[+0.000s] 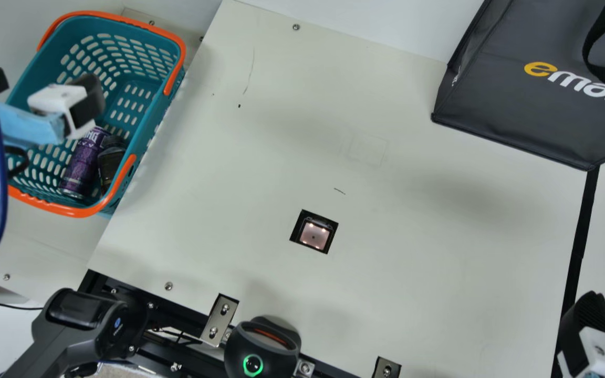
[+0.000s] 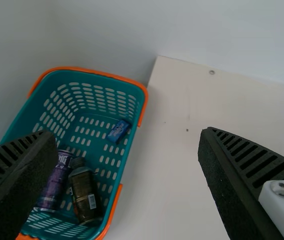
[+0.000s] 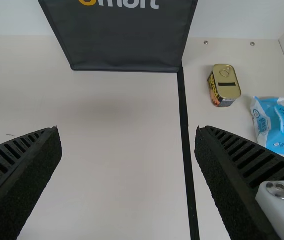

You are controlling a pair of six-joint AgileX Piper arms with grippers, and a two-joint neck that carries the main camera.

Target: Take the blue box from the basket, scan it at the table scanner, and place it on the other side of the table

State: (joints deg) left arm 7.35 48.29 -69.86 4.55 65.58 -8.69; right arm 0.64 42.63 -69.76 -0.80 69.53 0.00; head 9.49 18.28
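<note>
My left gripper (image 1: 45, 86) is over the basket (image 1: 152, 126) at the far left of the main view. In the left wrist view my left gripper (image 2: 127, 140) stands open, nothing between its fingers. There the small blue box (image 2: 118, 131) lies on the floor of the basket (image 2: 126, 156), close to a side wall and apart from the fingers. The table scanner (image 1: 314, 234) is a lit square window set in the table. My right gripper (image 1: 591, 325) is at the lower right corner; in the right wrist view my right gripper (image 3: 126, 145) is open and empty above the table.
A purple can (image 1: 84, 164) and a dark bottle (image 1: 110, 165) share the basket. A black bag (image 1: 512, 105) stands at the back right. Beyond the black strip (image 3: 186, 150) are a tin (image 3: 225, 85) and a blue-white packet (image 3: 277, 126). A handheld scanner (image 1: 87, 320) sits front left.
</note>
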